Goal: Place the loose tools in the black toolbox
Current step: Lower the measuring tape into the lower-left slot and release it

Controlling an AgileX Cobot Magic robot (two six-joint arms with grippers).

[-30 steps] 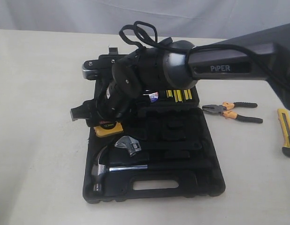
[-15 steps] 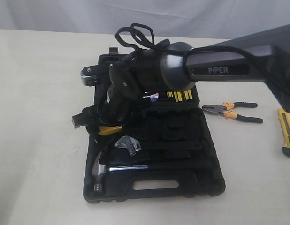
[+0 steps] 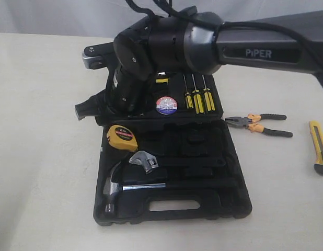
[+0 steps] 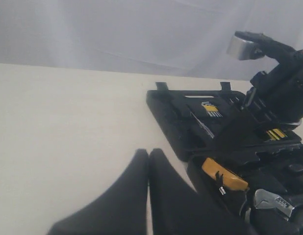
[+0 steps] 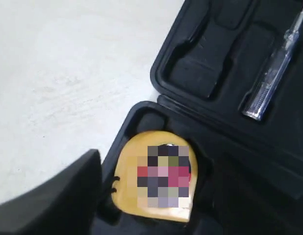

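Black toolbox lies open on the table with one yellow tape measure, one hammer and one wrench in its near half, and one tape roll and three screwdrivers in the far half. Only the exterior view shows the one pair of pliers and one utility knife lying on the table to the right of the box, and only the wrist views show a clear-handled tester in the lid. The right gripper hangs over the box's left edge, spread wide and empty; the left gripper, seen only in its own view, has its fingers pressed together on nothing.

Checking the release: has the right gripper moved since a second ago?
Yes. The right gripper rose off the tape measure toward the toolbox's far half.
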